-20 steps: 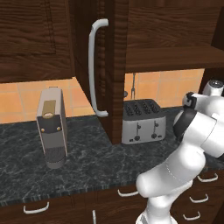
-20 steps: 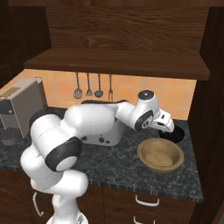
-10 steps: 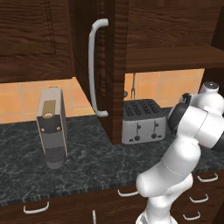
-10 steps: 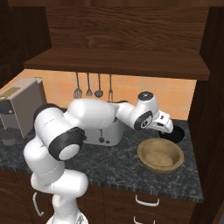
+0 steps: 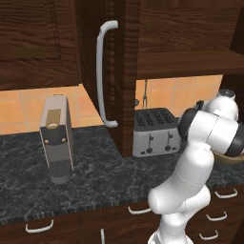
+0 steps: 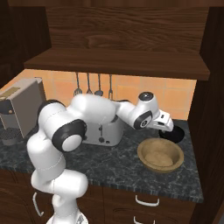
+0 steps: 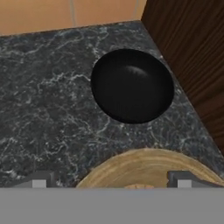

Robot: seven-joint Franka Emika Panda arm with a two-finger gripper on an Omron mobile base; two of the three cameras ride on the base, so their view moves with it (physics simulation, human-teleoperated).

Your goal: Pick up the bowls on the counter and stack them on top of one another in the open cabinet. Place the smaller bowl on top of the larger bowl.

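The arm is swinging in over the tan bowl [image 6: 160, 154] on the surface [image 6: 109, 162], bringing the wide-open, empty pincer [image 7: 111, 181] above its rim, the black bowl [image 7: 132, 85] sitting just beyond it, so neither bowl is being lifted toward the cabinet [image 6: 118, 61] yet.

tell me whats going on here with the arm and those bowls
The white arm is reaching over the dark counter, with its open gripper hanging above the larger tan bowl. Its fingers hold nothing. The smaller black bowl sits just beyond it, near the wood side panel. Both bowls are on the counter, and the open cabinet's shelf above holds no bowl yet.
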